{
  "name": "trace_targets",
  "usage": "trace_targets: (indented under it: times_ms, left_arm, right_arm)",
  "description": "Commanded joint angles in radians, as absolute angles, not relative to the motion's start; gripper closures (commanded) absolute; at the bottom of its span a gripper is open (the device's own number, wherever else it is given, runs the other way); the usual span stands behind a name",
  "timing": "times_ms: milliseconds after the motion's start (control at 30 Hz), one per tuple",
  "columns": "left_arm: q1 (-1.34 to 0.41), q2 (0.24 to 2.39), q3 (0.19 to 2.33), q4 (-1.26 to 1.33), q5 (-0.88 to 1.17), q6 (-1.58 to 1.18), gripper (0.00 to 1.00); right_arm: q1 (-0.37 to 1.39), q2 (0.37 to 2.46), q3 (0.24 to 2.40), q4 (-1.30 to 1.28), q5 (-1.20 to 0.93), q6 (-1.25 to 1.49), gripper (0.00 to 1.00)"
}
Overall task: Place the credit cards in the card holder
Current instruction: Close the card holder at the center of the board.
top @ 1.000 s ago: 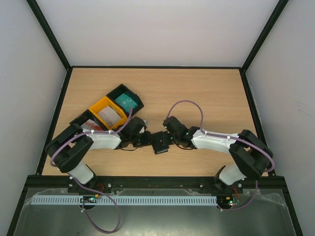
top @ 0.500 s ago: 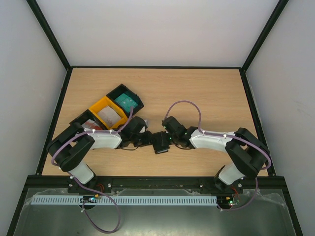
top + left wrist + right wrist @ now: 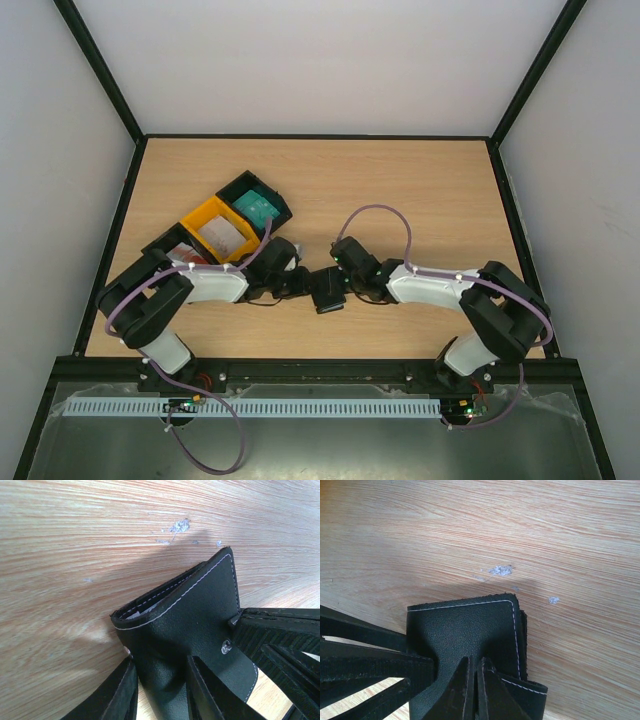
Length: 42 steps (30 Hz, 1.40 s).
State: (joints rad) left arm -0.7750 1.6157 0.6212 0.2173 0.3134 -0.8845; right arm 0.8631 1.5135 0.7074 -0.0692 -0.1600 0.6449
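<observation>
Between left jaws clamping its body and right jaws pinching its flap, the card holder (image 3: 185, 625) looks light and limp, best gripped by its edges.

Card holder (image 3: 327, 291) lies right of trays (image 3: 198, 214), seemingly apart.

The left arm (image 3: 210, 285) and right arm (image 3: 430, 288) have white shells, black joints, purple cables (image 3: 385, 210).

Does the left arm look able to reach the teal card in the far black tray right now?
Probably not yet: the teal card lies uncovered in its open black tray nearby, but the left gripper is clamped on the black folding card holder.
</observation>
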Motion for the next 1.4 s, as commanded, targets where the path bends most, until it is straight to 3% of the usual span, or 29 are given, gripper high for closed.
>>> trace_targets:
  times_ms: [0, 1367]
  left_arm:
    - [-0.786, 1.634, 0.627, 0.207, 0.331, -0.874, 0.72]
    - [-0.786, 1.651, 0.63, 0.197, 0.325, -0.875, 0.72]
  right_arm:
    - [0.862, 1.502, 0.679, -0.017, -0.174, 0.68, 0.98]
    - [0.862, 1.439, 0.595, 0.018, -0.272, 0.751, 0.98]
